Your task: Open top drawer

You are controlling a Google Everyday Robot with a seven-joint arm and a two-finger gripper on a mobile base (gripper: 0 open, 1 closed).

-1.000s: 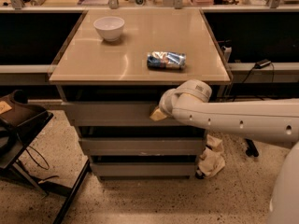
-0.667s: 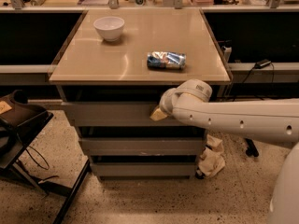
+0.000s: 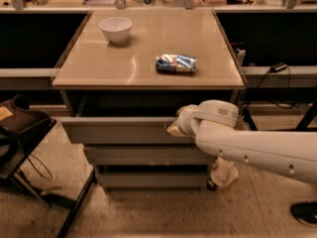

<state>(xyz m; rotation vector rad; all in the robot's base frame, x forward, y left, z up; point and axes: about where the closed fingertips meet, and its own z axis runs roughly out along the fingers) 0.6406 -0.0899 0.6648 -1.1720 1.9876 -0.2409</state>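
The top drawer (image 3: 119, 131) is the wide grey front just under the tan table top (image 3: 148, 38). It stands out towards me, ahead of the two shorter grey drawer fronts (image 3: 143, 154) below it. A dark gap shows between it and the table top, and its inside is hidden. My gripper (image 3: 174, 129) is at the upper edge of this drawer front, right of centre and against it. My white arm (image 3: 257, 148) reaches in from the right and hides the right end of the front.
A white bowl (image 3: 116, 29) and a blue drink can (image 3: 176, 63) lie on the table top. A black chair (image 3: 20, 133) stands close at the left. A crumpled pale thing (image 3: 224, 173) lies on the floor by the cabinet's lower right. Cables hang at the right.
The top drawer front has come out towards me and now stands ahead of the lower fronts. My gripper has moved back with it.
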